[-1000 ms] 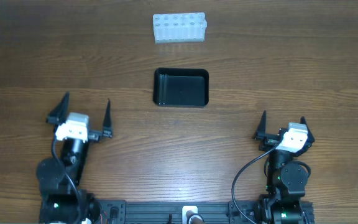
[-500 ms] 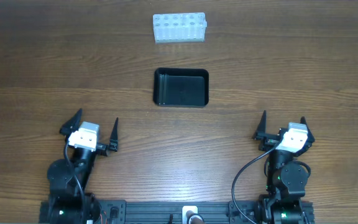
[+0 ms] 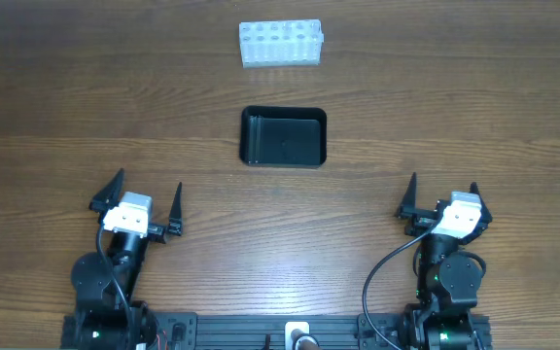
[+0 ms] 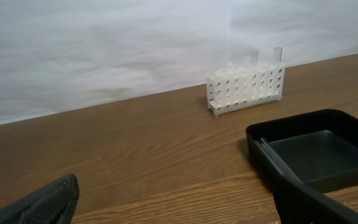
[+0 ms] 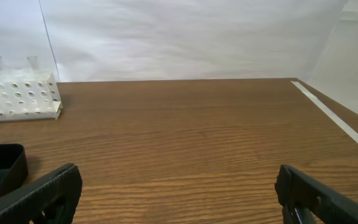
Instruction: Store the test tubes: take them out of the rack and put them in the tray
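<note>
Jaws of your left gripper [image 3: 147,185] and right gripper [image 3: 443,185] are spread wide and grip nothing. Well ahead of both, beyond the tray [image 3: 283,137], the rack [image 3: 280,45] holds two test tubes [image 4: 278,55] upright. If you pull one at an angle, the light rack may tip, I think.

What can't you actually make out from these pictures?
- Tube count: in the top view the rack is too small and pale to count. The left wrist view shows two test tubes poking up.
- Tray: mostly cut off by the right wrist view's edge.
</note>
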Action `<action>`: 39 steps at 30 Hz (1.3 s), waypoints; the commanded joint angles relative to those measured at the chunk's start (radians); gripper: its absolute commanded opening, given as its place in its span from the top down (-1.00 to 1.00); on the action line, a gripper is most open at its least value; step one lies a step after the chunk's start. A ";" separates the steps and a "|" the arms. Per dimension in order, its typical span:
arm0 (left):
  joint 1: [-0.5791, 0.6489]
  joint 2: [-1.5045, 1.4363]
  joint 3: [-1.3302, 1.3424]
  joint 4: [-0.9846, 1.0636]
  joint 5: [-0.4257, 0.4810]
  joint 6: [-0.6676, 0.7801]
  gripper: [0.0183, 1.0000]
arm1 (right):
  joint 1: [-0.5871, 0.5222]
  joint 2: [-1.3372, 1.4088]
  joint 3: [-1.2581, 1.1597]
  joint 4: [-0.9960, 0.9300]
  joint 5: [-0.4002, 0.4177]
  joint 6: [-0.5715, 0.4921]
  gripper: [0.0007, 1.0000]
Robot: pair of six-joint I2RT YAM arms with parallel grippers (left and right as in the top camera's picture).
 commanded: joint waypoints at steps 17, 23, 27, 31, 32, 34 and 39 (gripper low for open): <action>0.005 -0.009 -0.005 -0.001 0.013 0.011 -1.00 | -0.007 -0.010 -0.006 -0.001 0.013 0.000 -0.99; 0.005 -0.009 -0.005 -0.001 0.013 0.011 -1.00 | -0.007 -0.010 -0.006 -0.001 0.012 0.000 -0.98; 0.005 -0.009 -0.005 -0.001 0.013 0.011 -1.00 | -0.007 -0.010 -0.006 -0.001 0.013 0.000 -0.98; 0.005 -0.009 -0.005 -0.001 0.013 0.011 -1.00 | -0.007 -0.010 -0.006 -0.002 0.013 0.000 -0.99; 0.005 -0.009 -0.005 -0.001 0.013 0.011 -1.00 | -0.007 -0.010 -0.006 -0.001 0.013 0.000 -0.99; 0.005 -0.009 -0.005 -0.001 0.013 0.011 -1.00 | -0.007 -0.010 -0.006 0.000 0.012 0.000 -0.98; 0.005 -0.009 -0.005 -0.002 0.013 0.011 -1.00 | -0.007 -0.004 -0.005 0.029 -0.034 0.028 -0.98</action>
